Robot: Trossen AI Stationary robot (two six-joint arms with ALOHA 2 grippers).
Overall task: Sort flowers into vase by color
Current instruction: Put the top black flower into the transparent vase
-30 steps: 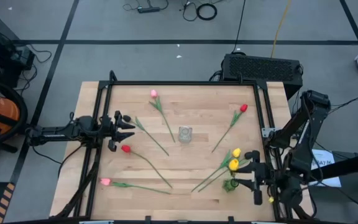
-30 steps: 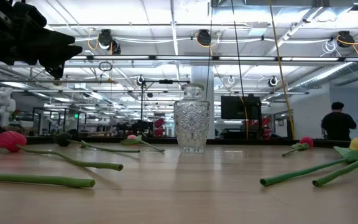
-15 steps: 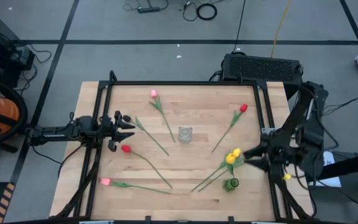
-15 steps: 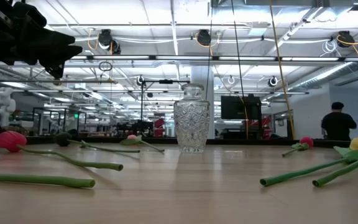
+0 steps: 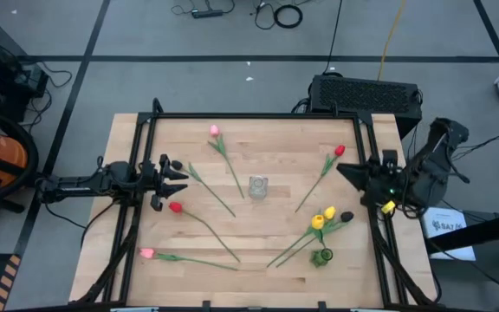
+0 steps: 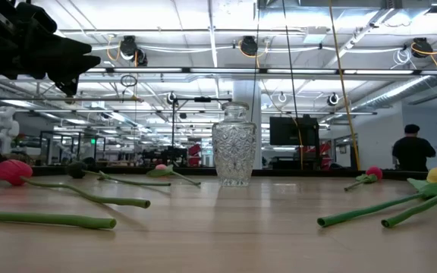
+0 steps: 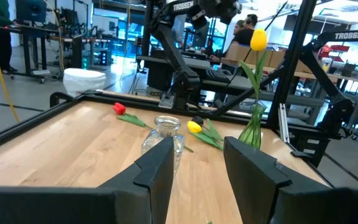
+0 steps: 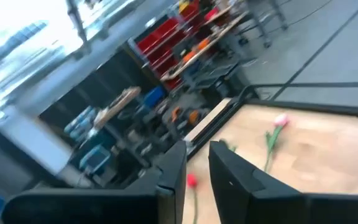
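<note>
From above we see a green vase (image 5: 322, 256) the low view misses; left gripper (image 5: 178, 180) fingers spread, right gripper (image 5: 346, 171) fingers nearly together, empty.

Both arms were dark, nearly black, built of slim tubular links joined by chunkier rounded housings. The left arm (image 5: 85, 183) ran as a narrow black boom, thickening into a blocky wrist with small knobbed parts. The right arm (image 5: 427, 169) looked bulkier, its rounded casings glossy, with a small green light and a yellow tag or connector showing on its wrist section. Seen from the wrists, each arm's fingers (image 7: 157, 171) were flat, matte black plates with squared, angular edges and smooth inner faces; the right arm's fingers (image 8: 229, 177) had the same plain black finish.
</note>
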